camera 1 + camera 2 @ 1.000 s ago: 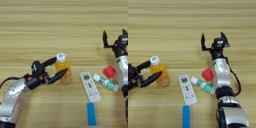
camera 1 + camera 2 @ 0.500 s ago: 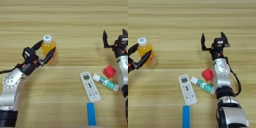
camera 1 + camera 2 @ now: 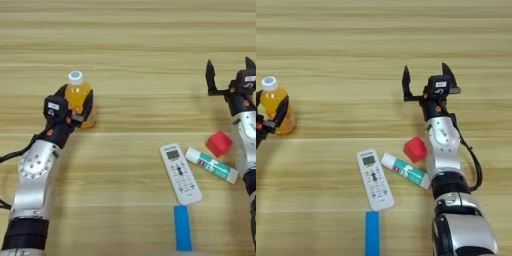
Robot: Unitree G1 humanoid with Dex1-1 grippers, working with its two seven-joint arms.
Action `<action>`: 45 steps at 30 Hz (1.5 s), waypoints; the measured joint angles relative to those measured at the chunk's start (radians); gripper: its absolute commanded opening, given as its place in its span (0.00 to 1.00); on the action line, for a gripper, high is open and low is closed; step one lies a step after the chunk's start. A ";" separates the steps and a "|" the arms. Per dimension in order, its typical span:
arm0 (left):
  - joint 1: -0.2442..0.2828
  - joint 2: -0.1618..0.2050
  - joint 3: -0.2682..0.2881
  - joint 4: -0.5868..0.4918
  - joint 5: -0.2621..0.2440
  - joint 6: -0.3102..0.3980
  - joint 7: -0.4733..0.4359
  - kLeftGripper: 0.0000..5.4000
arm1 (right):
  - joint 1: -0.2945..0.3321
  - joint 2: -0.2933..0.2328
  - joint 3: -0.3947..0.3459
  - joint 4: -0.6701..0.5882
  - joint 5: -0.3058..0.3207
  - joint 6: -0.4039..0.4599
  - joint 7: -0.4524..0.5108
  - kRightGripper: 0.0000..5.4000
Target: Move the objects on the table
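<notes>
Orange-drink plastic bottle with white cap (image 3: 80,97) shifted leftward, left tool (image 3: 75,107) clasping it; relocation underway, release pending.

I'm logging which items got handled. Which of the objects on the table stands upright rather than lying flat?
The orange-drink bottle, cap up, with the left gripper around it; the remote control, tube and blue bar lie flat.

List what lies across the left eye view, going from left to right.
Left gripper closed around the orange-drink bottle → white remote control → blue strip → white-and-green tube → red cube → right gripper, open above bare table.
</notes>
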State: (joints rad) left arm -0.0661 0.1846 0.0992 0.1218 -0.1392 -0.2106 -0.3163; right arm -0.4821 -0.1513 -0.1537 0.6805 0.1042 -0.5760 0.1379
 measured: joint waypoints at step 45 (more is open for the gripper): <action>-0.048 -0.053 0.132 -0.046 -0.129 -0.307 0.067 1.00 | 0.000 0.000 0.001 0.003 -0.001 -0.001 0.000 1.00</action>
State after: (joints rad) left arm -0.1141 0.1318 0.2314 0.0755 -0.2679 -0.5177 -0.2493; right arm -0.4821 -0.1513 -0.1523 0.6831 0.1028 -0.5768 0.1378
